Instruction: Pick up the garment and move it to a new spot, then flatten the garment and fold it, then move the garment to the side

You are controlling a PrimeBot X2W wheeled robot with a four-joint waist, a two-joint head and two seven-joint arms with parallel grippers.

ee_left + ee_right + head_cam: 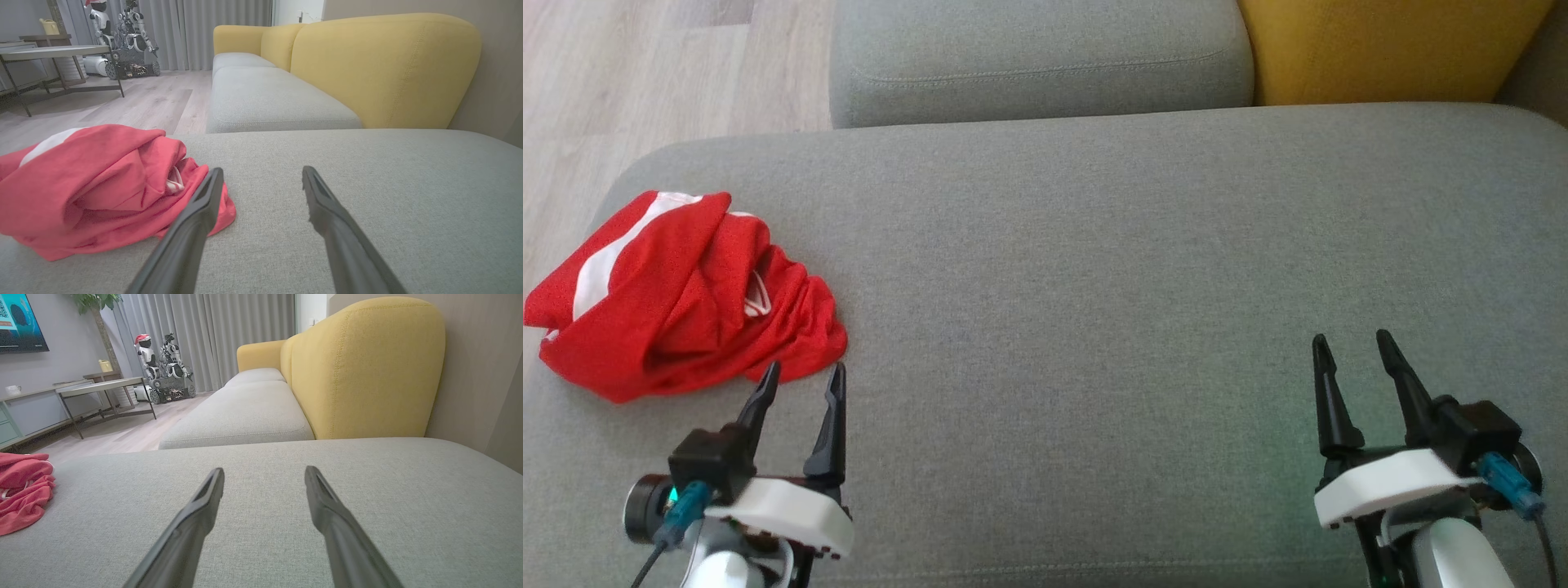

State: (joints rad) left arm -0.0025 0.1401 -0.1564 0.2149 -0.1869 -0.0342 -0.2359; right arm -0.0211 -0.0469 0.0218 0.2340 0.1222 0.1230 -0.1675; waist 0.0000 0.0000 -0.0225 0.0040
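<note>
A red garment [678,294] with white stripes lies crumpled in a heap at the left end of a grey cushion [1094,269]. My left gripper [803,374] stands open just in front of the heap's near right corner, with nothing between its fingers. From the left wrist the garment [98,183] bulks at the left, and the left finger's tip overlaps its edge; my left gripper [261,174] is open there. My right gripper [1352,343] stands open and empty far off at the lower right, over bare cushion. The right wrist view has the garment [22,490] at its left edge and my right gripper [263,473] open.
A second grey seat cushion [1037,57] and a yellow backrest [1380,45] lie beyond. Wooden floor [645,73] runs past the cushion's left edge. Across the room stand a low table [61,53], a cabinet [24,412] and a parked robot [167,371] by the curtains.
</note>
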